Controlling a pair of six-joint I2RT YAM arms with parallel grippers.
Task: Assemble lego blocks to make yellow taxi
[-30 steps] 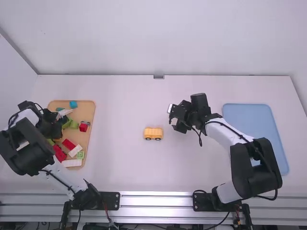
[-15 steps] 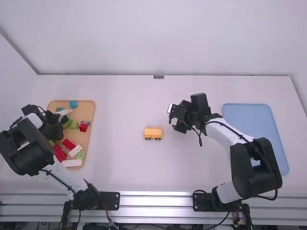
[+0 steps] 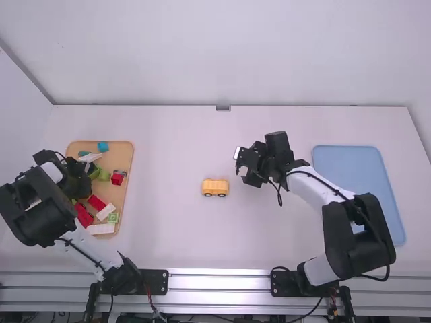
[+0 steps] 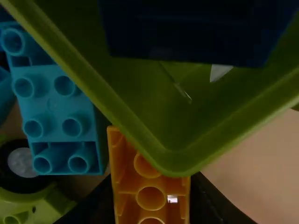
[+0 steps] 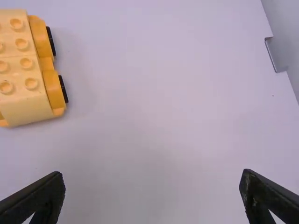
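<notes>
Over the orange tray (image 3: 128, 161), at the table's left, my left gripper (image 3: 82, 188) is down among the loose blocks. In its wrist view the left gripper (image 4: 152, 198) is closing on an orange block (image 4: 150, 196), whose hollow tubes face the camera. A light blue block (image 4: 60, 112) lies beside it. My right gripper (image 3: 242, 165) is above the table, right of the yellow wheeled car body (image 3: 215, 188). In the right wrist view the right gripper (image 5: 152, 191) is open and holds nothing; the car body (image 5: 28, 74) stands on the table, studs up.
Red, white, green and blue blocks lie in the tray. A large green piece (image 4: 187, 116) looms close to the left wrist camera. At the table's right lies a blue tray (image 3: 357, 171), partly beneath the right arm.
The left arm's wrist has shifted slightly to the right over the orange tray. The right arm has barely moved, and the car body stays where it was.
</notes>
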